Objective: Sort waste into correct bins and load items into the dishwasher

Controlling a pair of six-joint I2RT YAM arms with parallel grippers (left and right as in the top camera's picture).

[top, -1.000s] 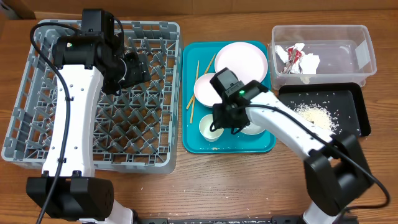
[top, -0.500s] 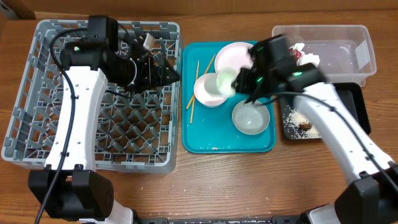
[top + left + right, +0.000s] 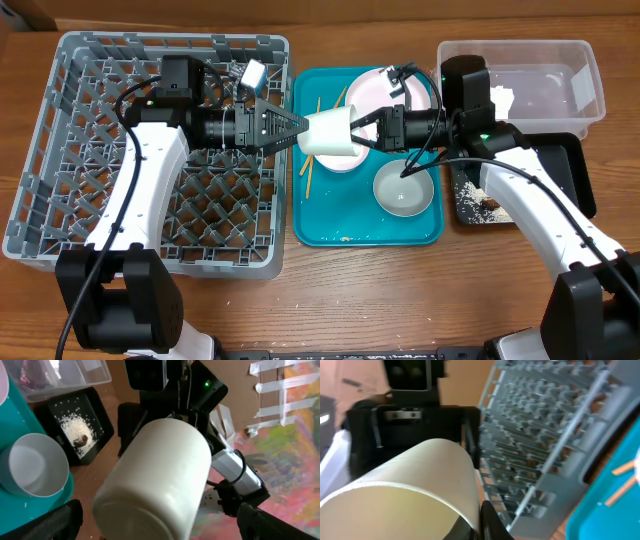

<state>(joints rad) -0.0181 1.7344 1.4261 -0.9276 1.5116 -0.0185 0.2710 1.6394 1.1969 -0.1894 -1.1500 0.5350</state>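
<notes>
Some rice grains (image 3: 69, 422) in black tray (image 3: 100, 420)

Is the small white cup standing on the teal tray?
No: the cup is held sideways above the tray, clamped by the right gripper.

the small white cup (image 3: 328, 132), pinched by the right gripper (image 3: 355, 128) with the left gripper (image 3: 298, 128) spread around it, bars the air over the teal tray's (image 3: 350, 232) left half. a bowl (image 3: 403, 190) and chopsticks (image 3: 309, 175) crowd the tray beneath. the dish rack's (image 3: 60, 200) right wall stands just beside, and its front and left cells lie uncovered.
</notes>
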